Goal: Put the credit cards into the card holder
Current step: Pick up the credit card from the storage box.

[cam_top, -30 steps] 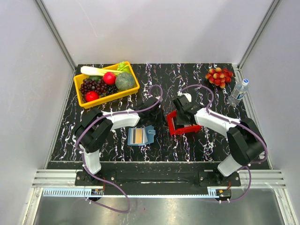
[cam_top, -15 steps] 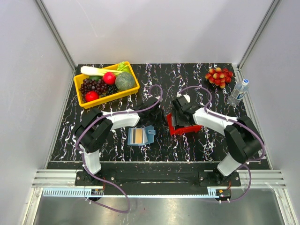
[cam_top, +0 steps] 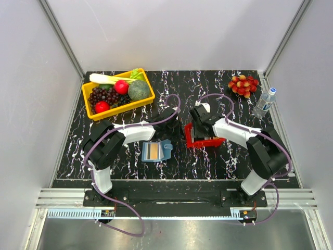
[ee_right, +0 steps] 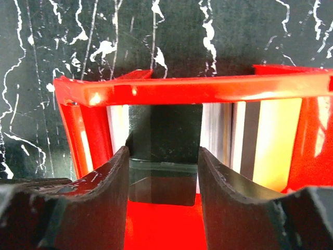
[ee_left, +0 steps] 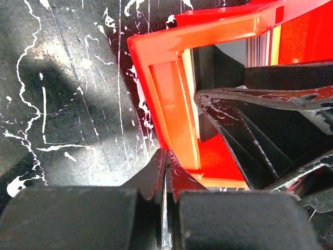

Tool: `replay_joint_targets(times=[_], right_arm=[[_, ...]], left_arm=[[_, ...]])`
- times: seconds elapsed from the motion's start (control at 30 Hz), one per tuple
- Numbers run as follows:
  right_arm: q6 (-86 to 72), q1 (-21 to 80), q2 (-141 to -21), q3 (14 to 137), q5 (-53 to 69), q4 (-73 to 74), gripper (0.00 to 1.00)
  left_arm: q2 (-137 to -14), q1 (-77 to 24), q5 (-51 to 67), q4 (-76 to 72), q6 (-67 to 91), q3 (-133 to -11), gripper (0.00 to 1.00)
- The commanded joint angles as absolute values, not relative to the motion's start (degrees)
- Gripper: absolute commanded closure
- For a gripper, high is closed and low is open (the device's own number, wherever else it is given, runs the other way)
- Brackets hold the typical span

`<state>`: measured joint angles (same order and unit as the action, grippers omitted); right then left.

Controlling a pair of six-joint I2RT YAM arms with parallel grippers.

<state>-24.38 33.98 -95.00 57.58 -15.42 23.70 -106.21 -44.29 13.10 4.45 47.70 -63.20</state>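
right wrist: right gripper (ee_right: 162, 153) still closing over dark card (ee_right: 165, 177) inside tray (ee_right: 197, 88), left gripper (ee_left: 165, 166) clamped shut at tray's rim; thin card may slip or drag tray up.

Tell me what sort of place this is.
Probably a robot lab test cell. A left arm and a right arm are bolted to a metal rail at a black marbled table. Plain white walls enclose it, and a yellow bin holds staged fruit.

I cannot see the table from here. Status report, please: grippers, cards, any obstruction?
Left gripper shut, tips at red tray corner. Right gripper in tray, still closing on dark grey card. Card holder open left of tray, nothing between.
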Motion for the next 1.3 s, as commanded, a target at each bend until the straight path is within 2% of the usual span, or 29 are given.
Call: replay_joint_targets(times=[0.0, 0.03, 0.1, 0.13, 0.17, 0.2, 0.23, 0.27, 0.3, 0.33, 0.5, 0.57, 0.63, 0.77, 0.87, 0.93, 0.97, 1.27], right_arm=[[-23.8, 33.7, -91.0, 56.3, -20.1, 24.8, 0.65], [-23.6, 33.6, -90.4, 56.3, -20.4, 24.9, 0.66], [-23.3, 33.6, -90.2, 56.3, -20.7, 24.8, 0.76], [-23.2, 33.5, -90.3, 56.4, -20.7, 24.9, 0.76], [-23.0, 33.6, -90.4, 56.5, -20.7, 25.0, 0.82], [-23.1, 33.6, -90.4, 56.4, -20.7, 25.0, 0.92], [-23.2, 33.4, -90.4, 56.4, -20.4, 25.0, 0.94], [-23.1, 33.4, -90.4, 56.5, -19.6, 25.0, 0.89], [-23.3, 33.2, -90.4, 56.6, -18.8, 25.0, 0.74], [-23.6, 33.3, -90.2, 56.8, -18.2, 25.0, 0.52], [-25.2, 33.3, -90.3, 57.1, -16.2, 23.6, 0.25], [-25.7, 33.1, -91.8, 57.7, -16.3, 23.6, 0.18], [-25.9, 33.2, -94.2, 58.5, -15.2, 24.0, 0.16], [-27.2, 33.0, -97.2, 58.4, -15.6, 24.2, 0.19], [-27.5, 31.8, -97.4, 56.9, -14.7, 23.2, 0.32], [-27.3, 31.0, -96.6, 56.1, -14.1, 22.7, 0.46], [-27.2, 30.7, -96.1, 55.8, -14.1, 22.6, 0.48], [-24.7, 30.6, -87.0, 55.3, -15.5, 22.6, 0.52]], left_arm=[[-103.8, -44.5, 14.1, 2.6, 47.7, -63.0, 1.00], [-103.7, -44.5, 14.0, 2.5, 47.7, -63.1, 1.00], [-103.9, -44.5, 14.2, 2.5, 47.7, -63.1, 1.00], [-103.9, -44.5, 14.3, 2.5, 47.7, -63.1, 1.00], [-103.9, -44.5, 14.2, 2.5, 47.7, -63.0, 1.00], [-103.8, -44.6, 14.2, 2.5, 47.7, -63.1, 1.00], [-103.6, -44.5, 14.3, 2.5, 47.7, -62.9, 1.00], [-103.6, -44.6, 14.2, 2.5, 47.7, -62.8, 1.00], [-103.7, -44.5, 14.2, 2.5, 47.7, -62.8, 1.00], [-103.6, -44.5, 14.2, 2.5, 47.7, -62.8, 1.00], [-103.7, -44.6, 14.1, 2.3, 47.8, -62.8, 1.00], [-103.6, -44.6, 14.3, 2.2, 47.8, -62.9, 1.00], [-103.6, -44.5, 14.3, 2.4, 47.7, -62.8, 1.00], [-103.4, -44.5, 14.2, 2.6, 47.5, -63.0, 1.00], [-103.4, -44.4, 14.2, 3.0, 47.4, -62.9, 1.00], [-103.4, -44.5, 14.2, 3.0, 47.2, -63.0, 1.00], [-103.4, -44.5, 14.2, 3.1, 47.2, -63.0, 1.00], [-103.7, -44.3, 14.3, 3.1, 47.1, -63.2, 1.00]])
